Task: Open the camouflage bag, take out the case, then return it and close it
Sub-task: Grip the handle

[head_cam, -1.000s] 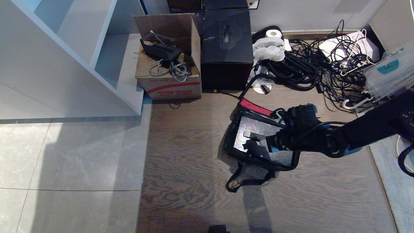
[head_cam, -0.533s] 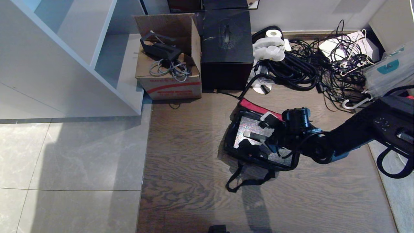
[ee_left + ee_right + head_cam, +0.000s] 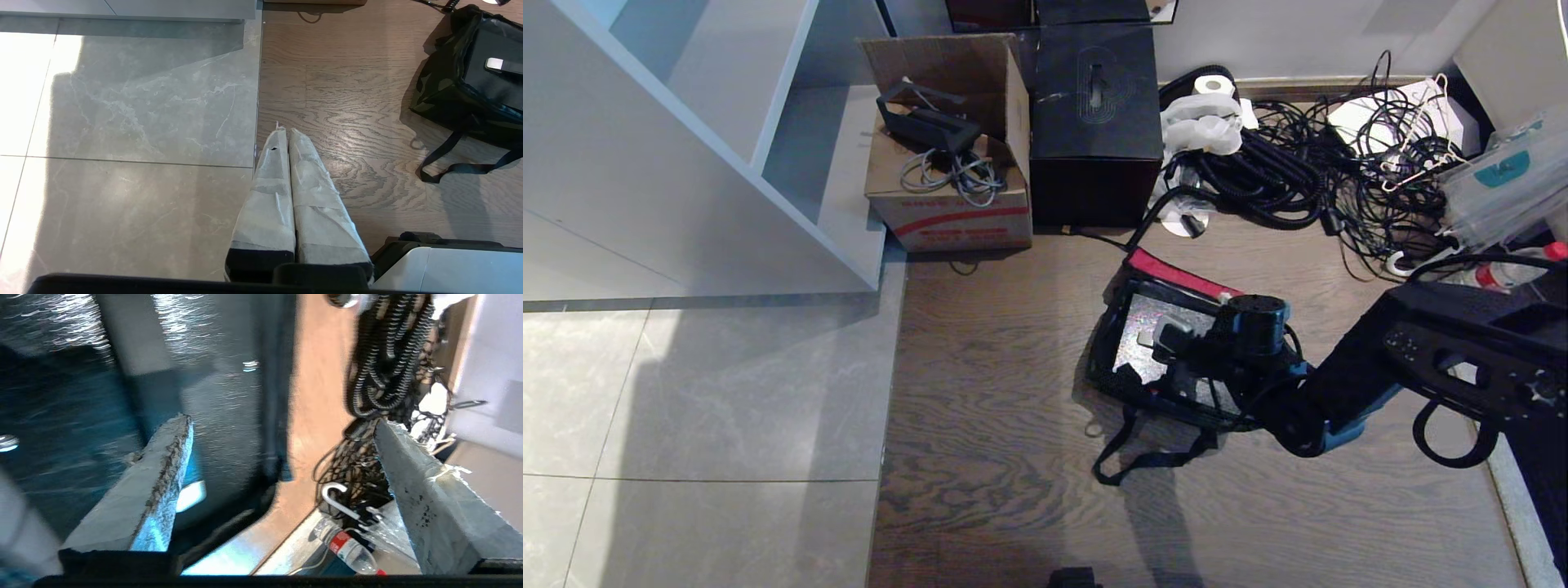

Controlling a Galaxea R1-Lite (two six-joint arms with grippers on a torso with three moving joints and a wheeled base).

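The camouflage bag (image 3: 1107, 371) lies open on the wood floor, its red-lined flap (image 3: 1176, 275) folded back. Inside it lies the case (image 3: 1147, 314), flat with a glittery face and a pale tab. My right gripper (image 3: 1156, 355) hovers over the case with its jaws wide apart and nothing between them. The right wrist view shows that gripper (image 3: 282, 420) open, one finger (image 3: 163, 469) over the case's shiny face (image 3: 229, 396). My left gripper (image 3: 286, 131) is parked shut above the floor, away from the bag (image 3: 441, 81).
A cardboard carton (image 3: 947, 196) and a black box (image 3: 1094, 114) stand behind the bag. A tangle of black cables (image 3: 1298, 180) and plastic packs (image 3: 1503, 180) fill the back right. A white shelf unit (image 3: 727, 155) is at left. The bag's strap loop (image 3: 1143, 461) trails forward.
My right gripper's jaws have spread much wider and the wrist has rolled over the open bag. The right forearm has swung lower. The bag and case have stayed put.
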